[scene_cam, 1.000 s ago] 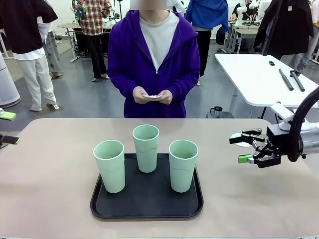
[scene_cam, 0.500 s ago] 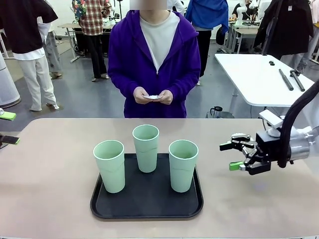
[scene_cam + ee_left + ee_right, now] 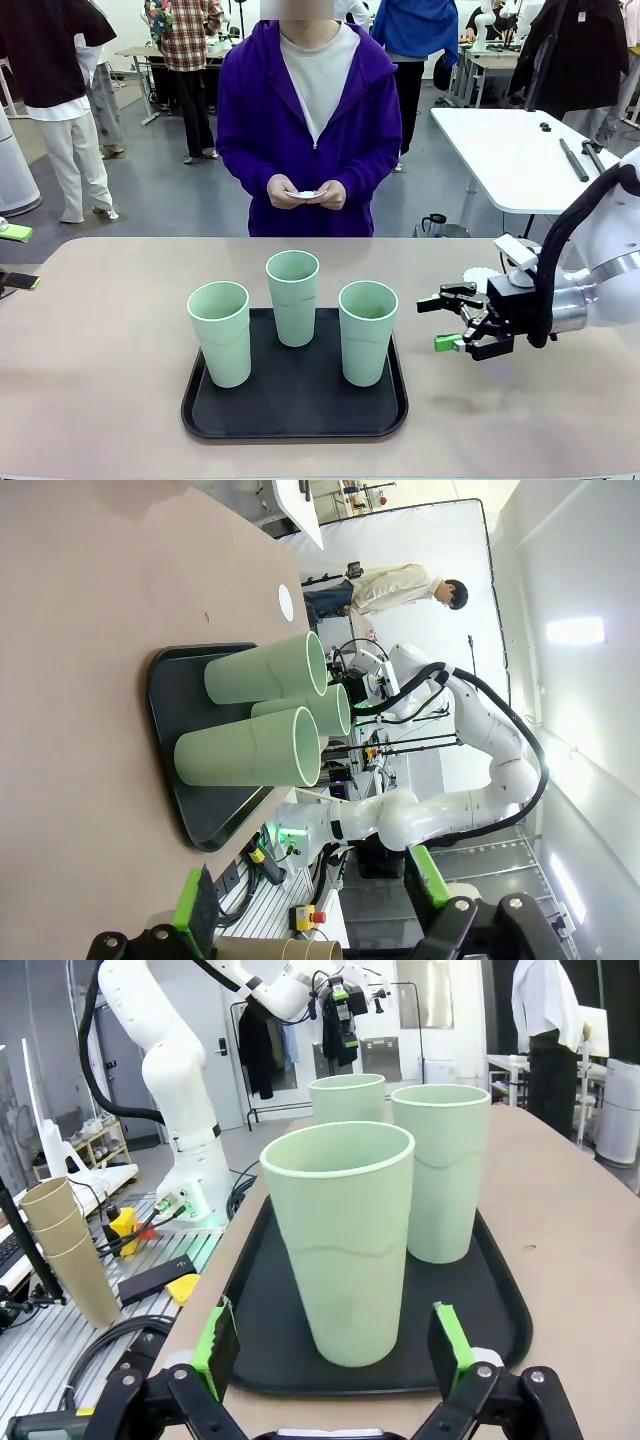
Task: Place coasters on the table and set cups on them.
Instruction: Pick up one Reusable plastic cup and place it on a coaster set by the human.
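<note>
The right gripper (image 3: 433, 322) hovers with its jaws spread wide and empty. The nearest of three mint-green cups (image 3: 367, 332) stands straight ahead of its fingertips on the black tray (image 3: 300, 420). One white coaster (image 3: 285, 602) lies on the table (image 3: 100, 380) just behind it, toward the person. The left gripper (image 3: 312, 895), well off on the cups' other side, is likewise wide open and holds nothing.

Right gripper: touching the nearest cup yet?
Apart. Front view shows a strip of bare table between the open right gripper and the right-hand cup.
</note>
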Controlling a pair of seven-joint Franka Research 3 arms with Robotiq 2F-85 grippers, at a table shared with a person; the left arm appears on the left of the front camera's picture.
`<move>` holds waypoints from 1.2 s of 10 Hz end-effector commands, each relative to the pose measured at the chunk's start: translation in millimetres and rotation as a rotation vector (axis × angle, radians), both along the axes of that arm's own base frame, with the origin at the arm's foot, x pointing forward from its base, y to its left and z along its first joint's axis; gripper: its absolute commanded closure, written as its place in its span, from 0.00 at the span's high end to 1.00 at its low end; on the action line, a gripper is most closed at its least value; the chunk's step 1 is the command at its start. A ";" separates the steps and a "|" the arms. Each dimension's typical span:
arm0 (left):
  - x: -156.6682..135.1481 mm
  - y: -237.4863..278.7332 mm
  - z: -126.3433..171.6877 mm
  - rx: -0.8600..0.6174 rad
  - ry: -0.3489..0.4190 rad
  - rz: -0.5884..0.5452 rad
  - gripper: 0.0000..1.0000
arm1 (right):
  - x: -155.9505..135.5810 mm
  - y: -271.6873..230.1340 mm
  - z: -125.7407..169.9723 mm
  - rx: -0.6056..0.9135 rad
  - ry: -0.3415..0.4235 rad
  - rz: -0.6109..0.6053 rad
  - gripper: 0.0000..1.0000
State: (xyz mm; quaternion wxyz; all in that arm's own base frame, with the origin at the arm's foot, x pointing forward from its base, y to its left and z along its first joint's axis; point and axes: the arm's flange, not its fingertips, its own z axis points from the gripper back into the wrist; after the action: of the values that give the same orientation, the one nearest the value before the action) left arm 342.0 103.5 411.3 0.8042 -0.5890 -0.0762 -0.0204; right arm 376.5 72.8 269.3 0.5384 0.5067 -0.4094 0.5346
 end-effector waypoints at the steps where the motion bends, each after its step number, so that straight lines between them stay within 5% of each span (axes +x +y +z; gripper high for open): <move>1: 0.8 -0.3 1.4 -0.017 -0.019 0.001 1.00 | 12.2 18.4 -8.7 0.004 -0.032 0.001 1.00; 12: 0.8 -0.3 1.4 -0.017 -0.019 0.001 1.00 | 29.8 68.8 -31.5 0.040 0.040 0.135 1.00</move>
State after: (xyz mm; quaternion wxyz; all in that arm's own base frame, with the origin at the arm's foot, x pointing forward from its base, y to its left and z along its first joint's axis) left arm 342.0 103.5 411.2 0.8042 -0.5891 -0.0761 -0.0204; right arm 401.0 135.7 239.8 0.5086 0.5466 -0.3717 0.5517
